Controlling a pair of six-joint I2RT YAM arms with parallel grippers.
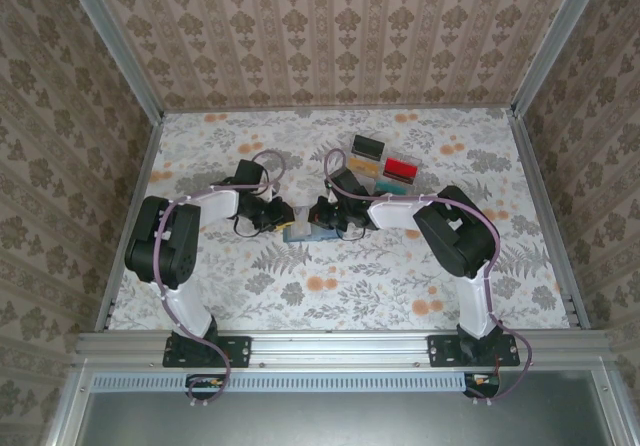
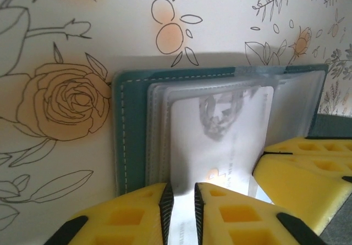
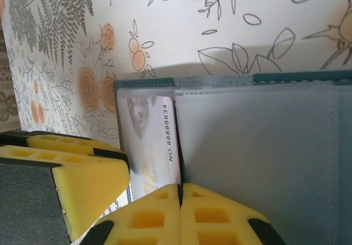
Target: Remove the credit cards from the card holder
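Both arms meet mid-table over the card holder, which lies open and flat on the floral cloth. L gripper comes in from the left and R gripper from the right, tips close together on the holder. L wrist cam: pale card sits among the clear sleeves on the teal panel. L fingers are slightly parted w/ the card showing thru the gap; can't tell if they pinch it or just rest on it. R wrist cam: R fingers are clenched, pads pressed together right at the card's long edge, beside its printed no.; can't tell if a sleeve edge is caught btwn them. Small group of flat coloured cards, black, yellow, red and teal, sits well apart, beyond the R arm.
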